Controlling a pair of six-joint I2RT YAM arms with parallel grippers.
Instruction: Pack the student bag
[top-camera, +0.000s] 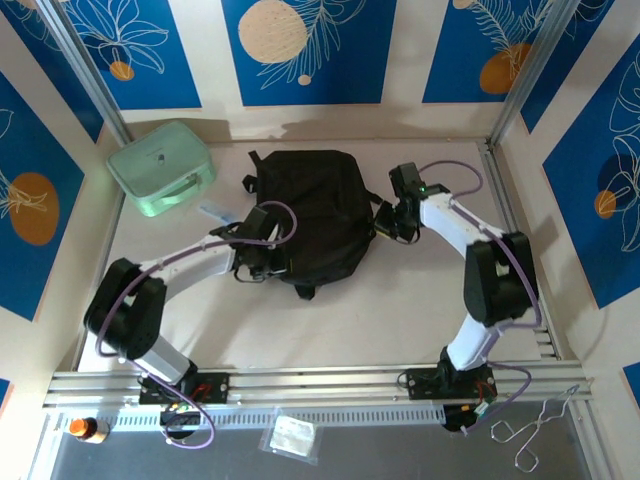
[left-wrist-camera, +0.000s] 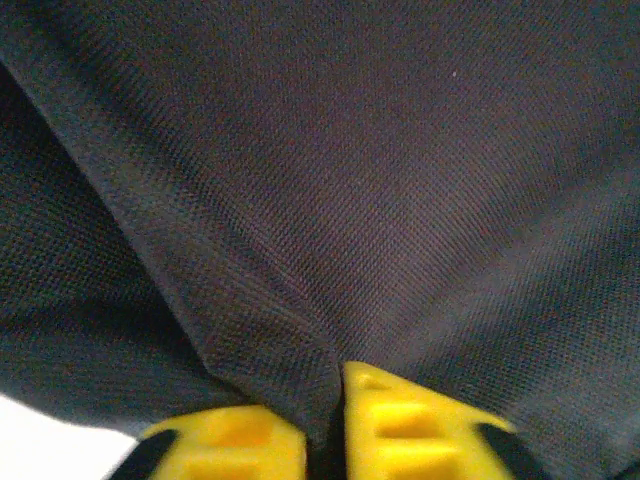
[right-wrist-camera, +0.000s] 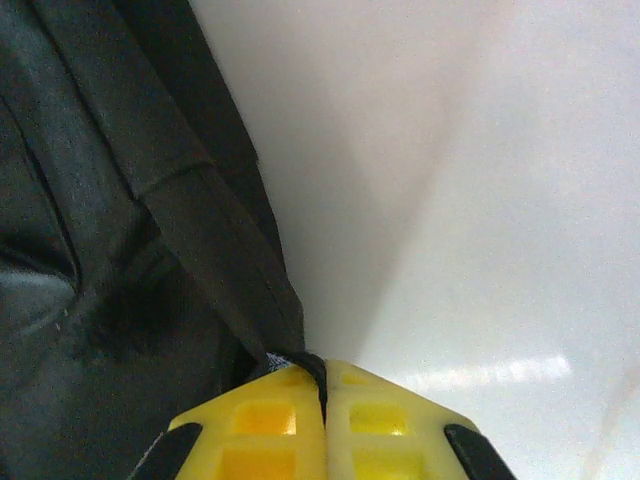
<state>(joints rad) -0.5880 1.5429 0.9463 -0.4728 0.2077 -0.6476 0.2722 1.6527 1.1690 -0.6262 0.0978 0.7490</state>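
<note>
At the student bag (top-camera: 320, 200) | left claw (left-wrist-camera: 326, 405) pinches fabric | right claw (right-wrist-camera: 322, 385) — elbow bent — clamps its strap

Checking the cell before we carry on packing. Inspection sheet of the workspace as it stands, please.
Surface: off-white table, no spills seen.
Job's things: student bag lying mid-table; whether it is open cannot be told.
Clutter: mint-green case far left; small light-blue item beside the bag; bottle, clear pouch and scissors-like tool on the front ledge.
Grippers: left gripper pinching a fold of bag fabric; right gripper shut on the bag's strap edge.
Cables: purple cables looped along both arms.
Surroundings: blue leaf-print wall panels.
</note>
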